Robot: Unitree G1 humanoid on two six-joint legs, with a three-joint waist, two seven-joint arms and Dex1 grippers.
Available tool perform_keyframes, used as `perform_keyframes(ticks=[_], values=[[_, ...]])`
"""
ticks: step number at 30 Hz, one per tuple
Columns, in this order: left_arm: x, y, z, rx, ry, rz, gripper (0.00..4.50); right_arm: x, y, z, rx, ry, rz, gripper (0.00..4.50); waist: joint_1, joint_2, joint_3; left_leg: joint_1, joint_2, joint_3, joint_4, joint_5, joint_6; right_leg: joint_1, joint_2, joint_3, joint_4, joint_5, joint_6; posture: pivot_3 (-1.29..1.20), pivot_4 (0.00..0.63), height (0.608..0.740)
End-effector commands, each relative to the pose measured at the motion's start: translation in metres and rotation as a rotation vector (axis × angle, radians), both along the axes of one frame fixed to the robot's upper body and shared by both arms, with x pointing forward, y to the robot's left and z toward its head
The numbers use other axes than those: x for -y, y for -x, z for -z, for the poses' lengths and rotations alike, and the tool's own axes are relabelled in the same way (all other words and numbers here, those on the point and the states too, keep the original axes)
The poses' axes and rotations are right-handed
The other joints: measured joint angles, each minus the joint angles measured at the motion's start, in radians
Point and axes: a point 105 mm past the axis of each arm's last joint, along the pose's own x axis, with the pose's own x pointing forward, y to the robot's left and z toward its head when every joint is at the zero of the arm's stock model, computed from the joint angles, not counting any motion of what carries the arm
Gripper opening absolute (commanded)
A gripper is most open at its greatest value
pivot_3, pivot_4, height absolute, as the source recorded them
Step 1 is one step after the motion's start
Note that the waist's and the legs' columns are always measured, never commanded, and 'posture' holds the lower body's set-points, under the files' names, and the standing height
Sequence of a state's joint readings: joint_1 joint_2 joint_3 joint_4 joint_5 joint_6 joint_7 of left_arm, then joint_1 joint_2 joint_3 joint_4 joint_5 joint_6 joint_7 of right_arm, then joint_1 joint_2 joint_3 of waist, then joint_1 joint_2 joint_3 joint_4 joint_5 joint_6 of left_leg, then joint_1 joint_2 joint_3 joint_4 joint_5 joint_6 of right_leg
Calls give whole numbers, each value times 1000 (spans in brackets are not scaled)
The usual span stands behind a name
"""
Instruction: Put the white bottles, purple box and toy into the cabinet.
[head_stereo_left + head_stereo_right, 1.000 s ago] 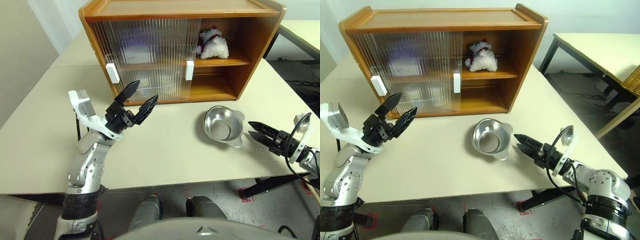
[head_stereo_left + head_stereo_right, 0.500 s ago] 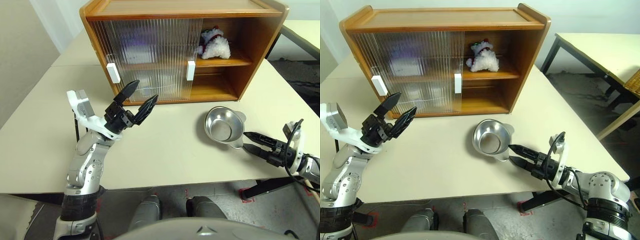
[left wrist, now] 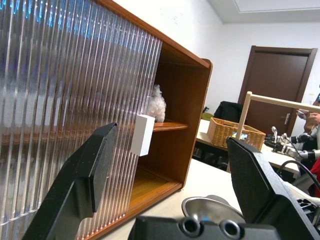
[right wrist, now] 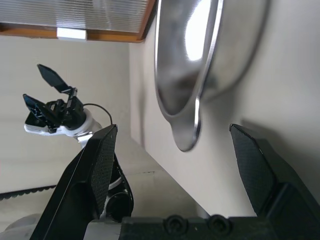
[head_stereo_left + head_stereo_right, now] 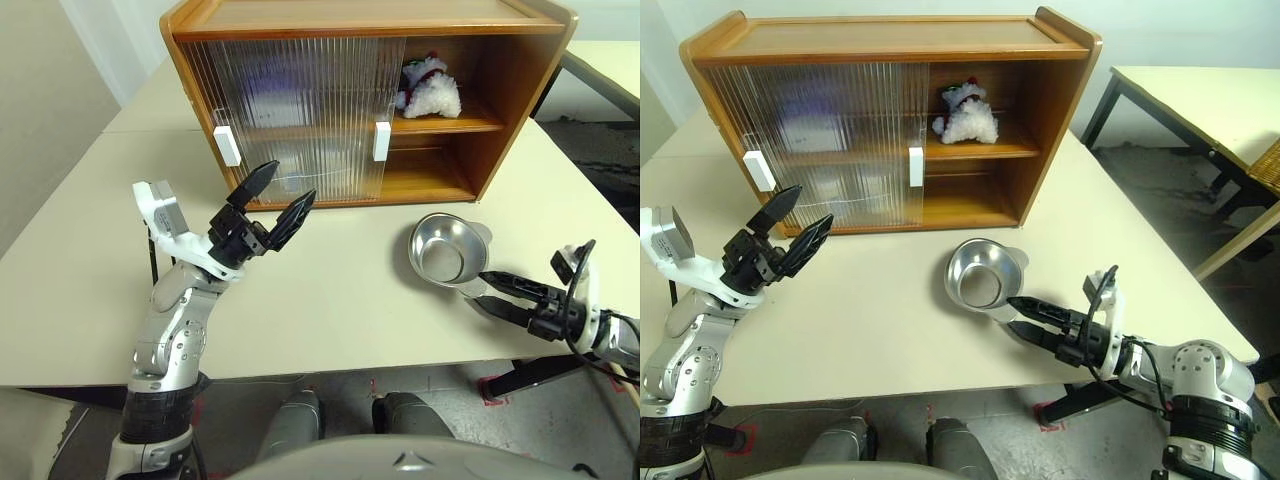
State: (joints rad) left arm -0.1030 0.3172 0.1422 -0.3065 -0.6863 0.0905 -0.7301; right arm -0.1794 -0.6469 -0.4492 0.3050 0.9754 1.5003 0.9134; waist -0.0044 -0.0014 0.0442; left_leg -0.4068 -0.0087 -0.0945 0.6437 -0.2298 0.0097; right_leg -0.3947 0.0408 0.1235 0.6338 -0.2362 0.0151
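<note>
Wide two-shelf wooden cabinet (image 5: 890, 120) with ribbed translucent sliding doors stands at the back of the large cream table (image 5: 870, 310). Both doors sit over the cabinet's left part; its right bay is open.

Progress, judged: the small white plush toy in red and green knit (image 5: 965, 115) rests on the upper shelf of the open bay, so that item is done. A pale purplish patch shows behind the ribbed door on the upper shelf; probably the purple box, cannot confirm. White bottles: nothing behind the doors is clear enough to identify. No task item lies on the table in front of the cabinet, so little or nothing seems left.

A round steel bowl with a pouring lip (image 5: 985, 278) sits on the table in front of the cabinet's open bay; not a task item.

Right gripper (image 5: 1020, 318): low over the table, in front of the bowl, fingers spread wide to either side of the bowl's lip, holding nothing; contact with the lip cannot be told.

Left gripper (image 5: 282, 197): raised in front of the cabinet's closed doors, fingers fully spread, empty, touching nothing.
</note>
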Motion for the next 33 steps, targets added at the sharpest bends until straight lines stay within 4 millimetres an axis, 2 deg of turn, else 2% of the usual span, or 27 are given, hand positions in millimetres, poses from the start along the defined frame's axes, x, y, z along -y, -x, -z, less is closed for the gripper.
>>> perform_keyframes(ticks=[1, 11, 14, 24, 33], values=[[-2, 1, -1, 1, -11, -6, 4500, -6, -4, 0, 11, 10, -20, 4490, 2, 0, 0, 0, 0, 0, 0, 1, 2, 0, 0, 0, 0, 0, 0, 21, 73, 740], [-3, 3, -1, -2, -13, -15, 4500, -10, -9, -1, 18, 3, -27, 4476, 6, 0, 0, 0, 0, 0, 0, 1, 2, 0, 0, 0, 0, 0, 0, 29, 77, 740], [-3, 2, -1, -2, -11, -14, 4500, -8, -10, -1, 16, 3, -23, 3852, 7, 0, 0, 0, 0, 0, 0, 1, 2, 0, 0, 0, 0, 0, 0, 28, 78, 740], [-3, 2, -1, -2, -10, -12, 4500, -3, -15, -2, 39, 21, 5, 48, 7, 0, 0, 0, 0, 0, 0, 1, 2, 0, 0, 0, 0, 0, 0, 20, 76, 740], [-3, 0, -1, 0, -13, -11, 4500, -2, -20, -6, 64, 3, 22, 48, 7, 0, 0, 0, 0, 0, 0, 1, 2, 0, 0, 0, 0, 0, 0, 15, 72, 740]])
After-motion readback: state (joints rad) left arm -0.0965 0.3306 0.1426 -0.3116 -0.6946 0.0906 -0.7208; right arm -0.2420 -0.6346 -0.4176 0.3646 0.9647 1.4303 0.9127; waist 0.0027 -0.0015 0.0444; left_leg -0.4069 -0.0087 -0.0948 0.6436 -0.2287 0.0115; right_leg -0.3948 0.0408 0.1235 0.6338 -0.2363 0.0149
